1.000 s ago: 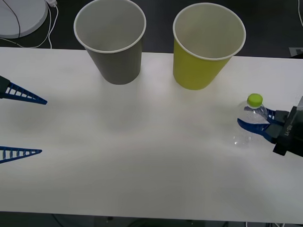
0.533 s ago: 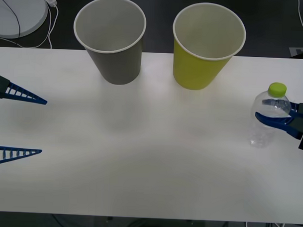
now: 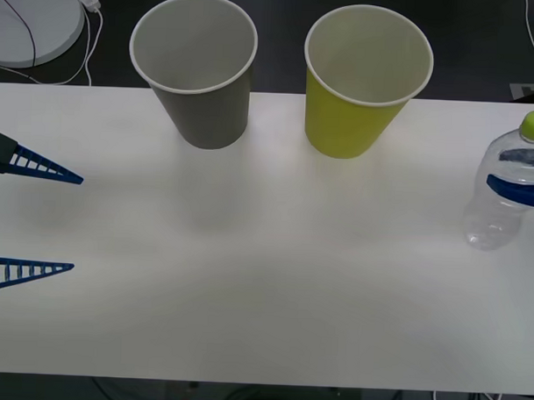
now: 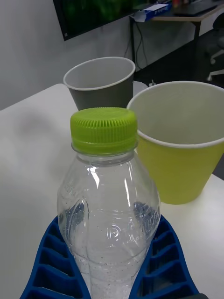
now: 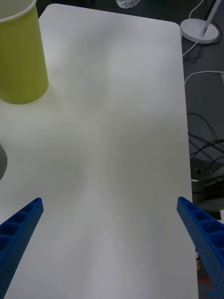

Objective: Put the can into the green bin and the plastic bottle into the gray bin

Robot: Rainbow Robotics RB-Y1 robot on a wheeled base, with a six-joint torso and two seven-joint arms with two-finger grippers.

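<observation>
Right gripper [image 4: 109, 271] is up close at the right edge of the surface [image 3: 274, 253], its blue ribbed fingers [image 4: 46, 266] clamped on either side of the plastic bottle [image 4: 109, 210], squeezing the clear body below the shoulder. The bottle stands upright in the grip, lime-green cap on top; in the front view it sits at the far right [image 3: 506, 186], a blue finger wrapped across its middle, and its base hangs well clear of the surface. Over on the left side, the left gripper [image 3: 34, 218] is held high over the surface with both fingers spread wide apart, holding nothing, tips pointing in toward the middle. Farther back, along the rear edge of the surface, the green bin [image 3: 363, 80] stands upright with its mouth open, nearer the bottle, and the gray bin [image 3: 197, 70] stands just beside it on its left, both showing white insides
</observation>
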